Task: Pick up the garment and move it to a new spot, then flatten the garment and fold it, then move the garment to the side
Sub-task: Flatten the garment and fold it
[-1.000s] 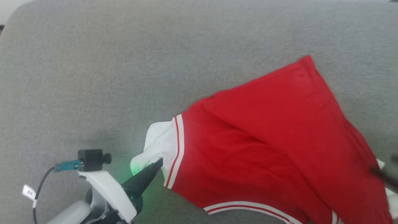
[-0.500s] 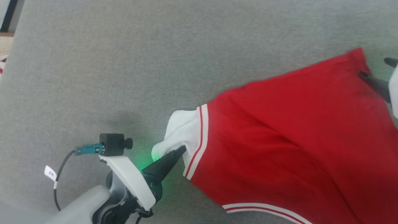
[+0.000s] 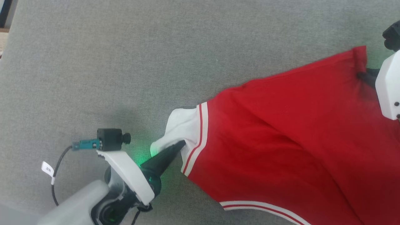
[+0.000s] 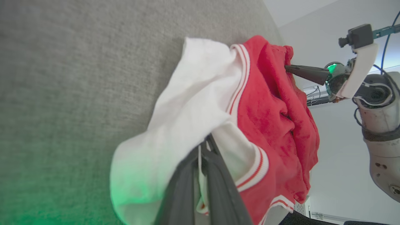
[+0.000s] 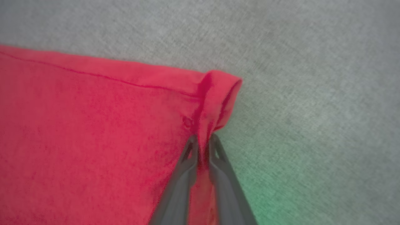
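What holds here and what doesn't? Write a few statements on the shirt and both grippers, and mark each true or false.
1. The left gripper is shut on the shirt's white sleeve. True.
2. The right gripper hangs open above the shirt. False: it pinches a red corner of the shirt at the hem.
3. The shirt is folded into a neat square. False: it lies unfolded, spread between the two grippers.
4. The shirt lies on a grey surface. True.
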`<state>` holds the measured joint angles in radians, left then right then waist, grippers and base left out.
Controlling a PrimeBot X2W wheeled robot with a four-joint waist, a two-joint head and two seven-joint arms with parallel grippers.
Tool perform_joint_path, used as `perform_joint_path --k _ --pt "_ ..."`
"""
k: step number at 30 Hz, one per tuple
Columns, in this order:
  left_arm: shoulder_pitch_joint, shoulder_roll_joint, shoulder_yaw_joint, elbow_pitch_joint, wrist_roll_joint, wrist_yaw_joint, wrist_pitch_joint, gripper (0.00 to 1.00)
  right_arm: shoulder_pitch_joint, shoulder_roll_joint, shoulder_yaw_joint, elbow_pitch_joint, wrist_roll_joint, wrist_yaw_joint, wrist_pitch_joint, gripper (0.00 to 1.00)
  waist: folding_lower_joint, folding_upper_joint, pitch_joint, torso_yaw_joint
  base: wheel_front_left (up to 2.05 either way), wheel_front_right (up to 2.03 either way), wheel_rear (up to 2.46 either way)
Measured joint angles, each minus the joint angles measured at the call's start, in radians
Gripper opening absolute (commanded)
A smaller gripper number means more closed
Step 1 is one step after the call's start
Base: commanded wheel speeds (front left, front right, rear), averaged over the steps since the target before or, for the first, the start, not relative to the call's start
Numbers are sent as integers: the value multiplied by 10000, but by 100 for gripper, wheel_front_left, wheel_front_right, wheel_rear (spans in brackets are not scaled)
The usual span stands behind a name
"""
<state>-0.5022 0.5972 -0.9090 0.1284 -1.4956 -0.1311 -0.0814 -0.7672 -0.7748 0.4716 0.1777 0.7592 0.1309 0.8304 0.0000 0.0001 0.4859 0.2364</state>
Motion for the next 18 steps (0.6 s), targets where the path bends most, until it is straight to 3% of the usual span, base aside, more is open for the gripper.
perform_joint_path --k 6,11,18 --pt "-729 278 314 238 40 2 -265 0 -392 518 -602 876 69 6 -1392 0 0 0 -269 -284 0 0 0" --pt "-1855 428 936 447 82 2 -629 0 -1187 1051 -1699 1866 -82 6 -2554 0 0 0 -450 -688 0 0 0" --pt "-4764 451 2151 1916 -207 2 -456 0 -3434 2155 -3204 3530 -1227 8 -3870 0 0 -1 -224 -1352 0 0 0"
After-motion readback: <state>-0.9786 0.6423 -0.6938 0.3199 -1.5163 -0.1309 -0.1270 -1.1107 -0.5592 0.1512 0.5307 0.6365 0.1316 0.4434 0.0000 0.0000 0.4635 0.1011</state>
